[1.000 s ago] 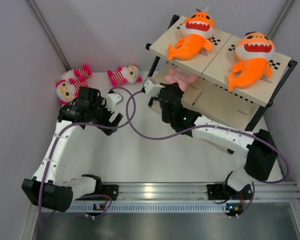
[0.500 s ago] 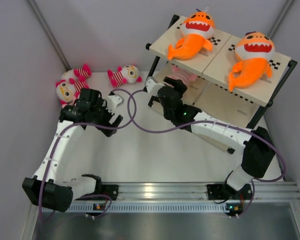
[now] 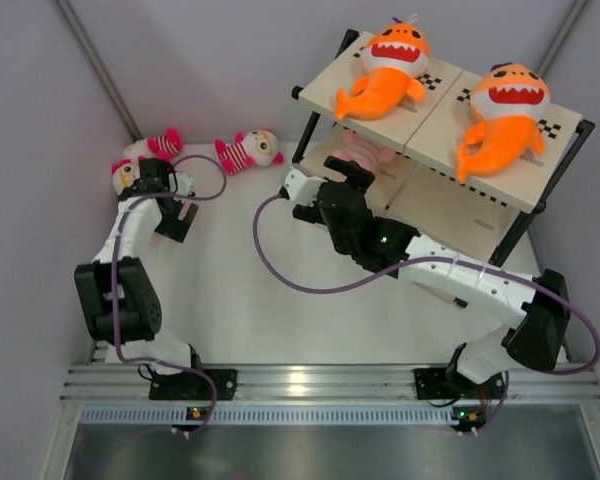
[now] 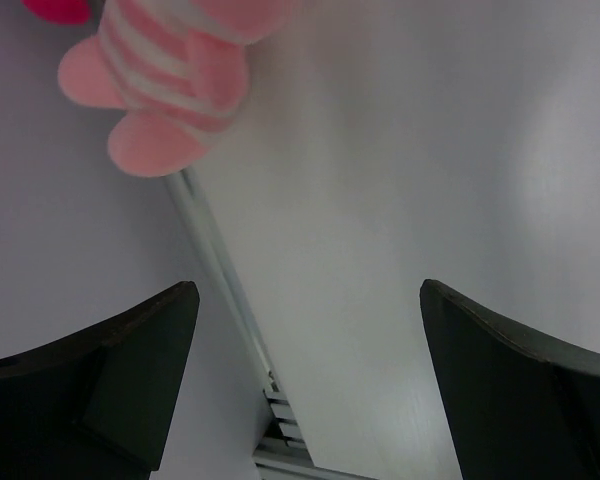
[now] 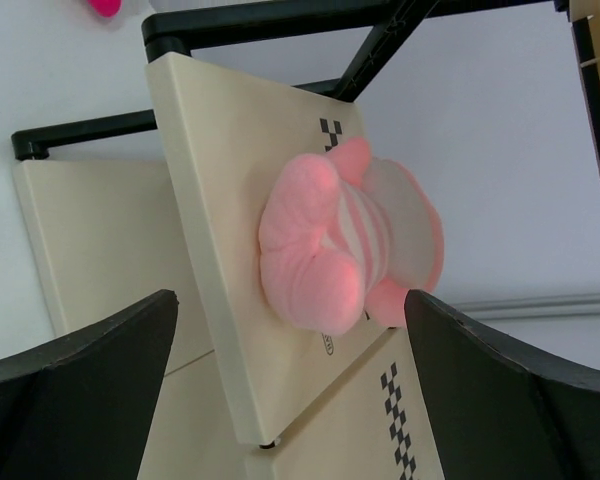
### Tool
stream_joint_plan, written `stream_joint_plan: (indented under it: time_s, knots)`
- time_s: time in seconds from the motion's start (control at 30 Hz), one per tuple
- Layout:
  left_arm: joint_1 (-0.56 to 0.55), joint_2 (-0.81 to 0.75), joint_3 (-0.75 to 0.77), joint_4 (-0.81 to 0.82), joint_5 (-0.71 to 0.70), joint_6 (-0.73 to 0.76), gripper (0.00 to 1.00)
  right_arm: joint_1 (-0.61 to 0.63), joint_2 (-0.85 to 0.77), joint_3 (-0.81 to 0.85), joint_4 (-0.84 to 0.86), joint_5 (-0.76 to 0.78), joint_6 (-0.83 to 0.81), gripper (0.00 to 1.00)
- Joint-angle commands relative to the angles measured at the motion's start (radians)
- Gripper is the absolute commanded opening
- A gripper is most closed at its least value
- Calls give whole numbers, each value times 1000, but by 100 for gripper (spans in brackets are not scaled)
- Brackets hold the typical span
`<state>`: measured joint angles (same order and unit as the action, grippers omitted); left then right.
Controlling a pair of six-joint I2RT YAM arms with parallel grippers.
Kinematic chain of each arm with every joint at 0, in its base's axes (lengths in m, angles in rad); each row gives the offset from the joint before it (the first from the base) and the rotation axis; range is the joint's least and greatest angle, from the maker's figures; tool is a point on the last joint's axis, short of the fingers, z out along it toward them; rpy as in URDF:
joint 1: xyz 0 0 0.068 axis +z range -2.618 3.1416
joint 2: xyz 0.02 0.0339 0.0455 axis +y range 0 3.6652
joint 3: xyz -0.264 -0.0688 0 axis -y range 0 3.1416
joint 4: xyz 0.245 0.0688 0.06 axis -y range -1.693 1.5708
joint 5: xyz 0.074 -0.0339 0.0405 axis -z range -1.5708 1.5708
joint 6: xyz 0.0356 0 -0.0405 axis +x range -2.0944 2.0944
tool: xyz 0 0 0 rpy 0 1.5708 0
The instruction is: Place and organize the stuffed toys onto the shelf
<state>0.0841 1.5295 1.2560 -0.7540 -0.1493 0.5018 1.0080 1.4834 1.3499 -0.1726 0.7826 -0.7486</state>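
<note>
On the shelf [image 5: 220,200], a pink doll [image 5: 340,240] lies before the wide-apart right pincer [image 5: 288,294].

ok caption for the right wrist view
Open right hand facing a pink plush doll lying on a cream shelf board.

sharks [image 3: 385,70] orange/wht | shelf [image 3: 440,125] cream, blk frame, b/w checker | dolls [image 3: 242,153] pink-wht stripes

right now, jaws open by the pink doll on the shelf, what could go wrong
The pink doll lies loose on the shelf just ahead of the open right jaws; a crooked retreat might drag it off. The striped doll sits by the wall, so the open left jaws may scrape that wall.
</note>
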Motion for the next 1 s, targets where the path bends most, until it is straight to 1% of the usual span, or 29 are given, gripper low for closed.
stream_joint_plan:
  time_s: [0.0,0.03,0.17,0.3,0.5,0.63,0.73,0.8,0.83,0.87,0.93,0.97]
  knots:
    - [72,113,87,159,-213,30,99,30,-69,52,-24,-25,18,96]
    - [75,138,100,168,-211,30,99,33,-74,48,-27,-25,17,96]
    - [72,219,177,171,-103,0,99,50,-90,31,-25,-19,23,96]
    - [74,334,284,173,-58,-34,99,57,-117,3,-22,-17,34,96]
    - [60,395,370,171,63,-43,99,60,-146,-21,-34,-11,49,96]
    - [48,487,437,167,94,-57,99,63,-158,-29,-36,-11,57,96]
    - [49,530,476,168,71,-71,98,66,-169,-31,-45,-14,68,96]
    - [48,567,496,168,59,-77,87,70,-181,-37,-47,-17,72,96]
    - [49,577,500,168,62,-80,79,73,-186,-40,-48,-17,72,96]
    - [49,587,505,170,63,-83,61,79,-192,-43,-42,-20,74,96]
    - [49,592,505,170,74,-86,42,87,-207,-54,-35,-22,72,96]
    - [49,592,507,170,80,-85,25,95,-212,-58,-28,-22,71,96]
